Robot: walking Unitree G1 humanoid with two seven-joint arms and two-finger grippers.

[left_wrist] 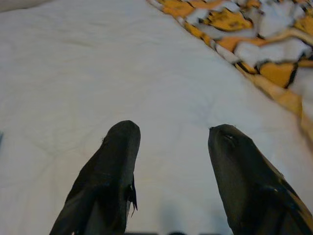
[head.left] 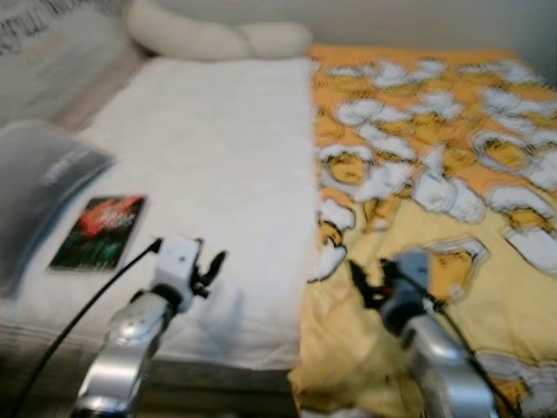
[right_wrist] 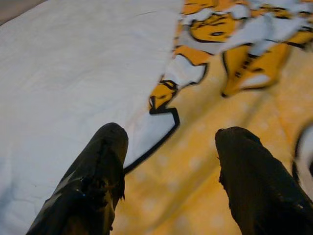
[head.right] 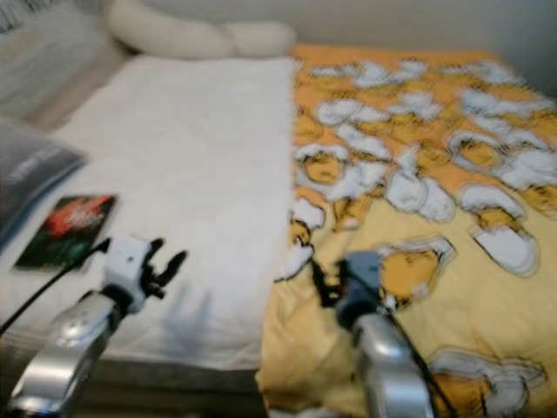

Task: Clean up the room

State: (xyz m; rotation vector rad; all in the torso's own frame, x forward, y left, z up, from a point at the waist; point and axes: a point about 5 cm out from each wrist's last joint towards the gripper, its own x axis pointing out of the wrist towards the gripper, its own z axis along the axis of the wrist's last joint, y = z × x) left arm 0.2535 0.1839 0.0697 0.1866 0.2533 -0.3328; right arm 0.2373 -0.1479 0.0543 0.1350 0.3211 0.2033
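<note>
Two covers share the bed before the robot: a plain white quilted bedspread (head.left: 218, 174) on its left half and a yellow blanket printed with orange-and-white cartoon figures (head.left: 452, 174) on its right half, the blanket's edge running down the middle and touching the bedspread all along. Taking that seam as the landmark, the left gripper (head.left: 207, 270) hovers over the white bedspread just to the left of it, near the bed's front edge, its two black fingers (left_wrist: 110, 176) spread apart with nothing between them; the left wrist view shows bare white cloth under them and the printed blanket off to one side. The right gripper (head.left: 365, 280) hangs just to the right of the seam, over the yellow blanket near the front edge, fingers (right_wrist: 93, 181) likewise parted and empty; in its wrist view the blanket's dark-outlined edge passes beneath and between the fingertips, with white bedspread beyond one finger and yellow cloth under the other. Whether either gripper touches the cloth cannot be told. Well to the left of the seam, near the bed's left edge, a small flat dark card or booklet with a red-and-green picture (head.left: 98, 231) lies on the bedspread, and a grey rounded object (head.left: 35, 187), too blurred to identify, sits just beyond it. At the head of the bed, left of the seam, a long cream bolster pillow (head.left: 218, 35) lies across the top.
</note>
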